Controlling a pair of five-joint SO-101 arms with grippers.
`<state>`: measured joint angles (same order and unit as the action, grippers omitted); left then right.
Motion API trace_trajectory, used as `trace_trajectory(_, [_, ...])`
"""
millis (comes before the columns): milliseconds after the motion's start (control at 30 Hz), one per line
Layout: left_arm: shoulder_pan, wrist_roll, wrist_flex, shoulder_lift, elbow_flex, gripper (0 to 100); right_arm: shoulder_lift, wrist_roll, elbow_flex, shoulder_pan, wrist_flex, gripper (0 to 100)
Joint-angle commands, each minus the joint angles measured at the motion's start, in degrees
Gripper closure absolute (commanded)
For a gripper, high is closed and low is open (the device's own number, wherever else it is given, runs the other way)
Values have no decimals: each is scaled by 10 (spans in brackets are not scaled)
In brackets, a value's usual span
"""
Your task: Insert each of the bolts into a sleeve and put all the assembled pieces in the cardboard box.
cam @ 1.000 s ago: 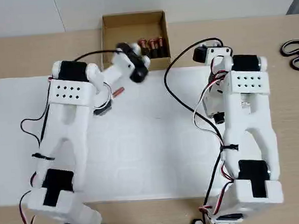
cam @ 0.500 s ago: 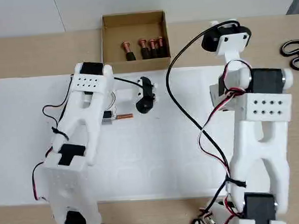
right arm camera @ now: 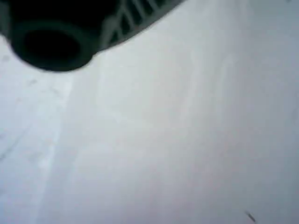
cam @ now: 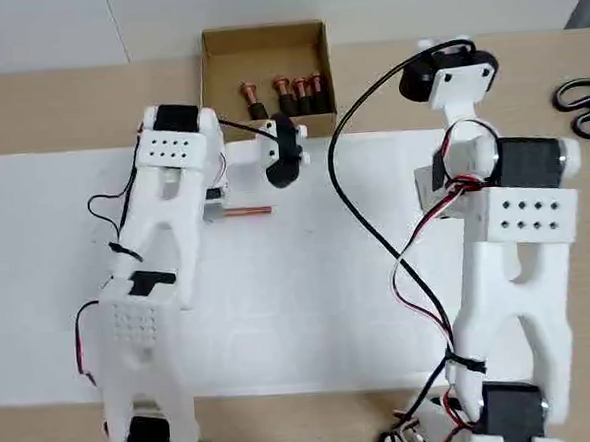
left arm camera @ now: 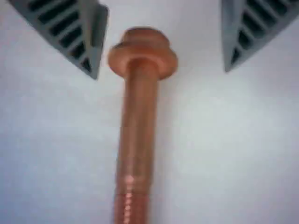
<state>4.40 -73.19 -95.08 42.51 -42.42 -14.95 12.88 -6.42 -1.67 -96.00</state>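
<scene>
Here, a bare copper-coloured flanged bolt (left arm camera: 138,126) lies flat on the white paper sheet (cam: 311,310), near the open brown cardboard box (cam: 262,45) but outside it, on the arms' side. The left gripper (left arm camera: 161,72) hangs directly over the bolt with its grey ribbed fingers (left arm camera: 79,32) spread wide, one on either side of the flanged head and touching neither head nor shank. The right gripper (right arm camera: 88,21), over the paper well apart from the bolt, appears pinched on a black cylindrical sleeve (right arm camera: 49,44), which is carried clear of the sheet with its bore showing. Inside the box lie four copper bolts seated in black sleeves (cam: 285,93), three close together and one a little apart. On this evidence the task is mostly complete: four assemblies are boxed, and what seems the last pair remains to be grasped, joined and boxed. A pair of black-handled scissors (cam: 584,106) rests on the pale wooden table (cam: 28,107). No brand, label or writing is legible.
</scene>
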Motion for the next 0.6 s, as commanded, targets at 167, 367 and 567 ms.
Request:
trace_trajectory(167, [-2, 198, -47, -8, -160, 839, -26, 2, -4, -3, 3, 992])
trace_trajectory(367, [-7, 522, -53, -9, -290, 887, -26, 4, -5, -3, 5, 992])
trace_trajectory(567, [-16, 767, -55, -67, -326, 897, -26, 4, -5, -3, 3, 992])
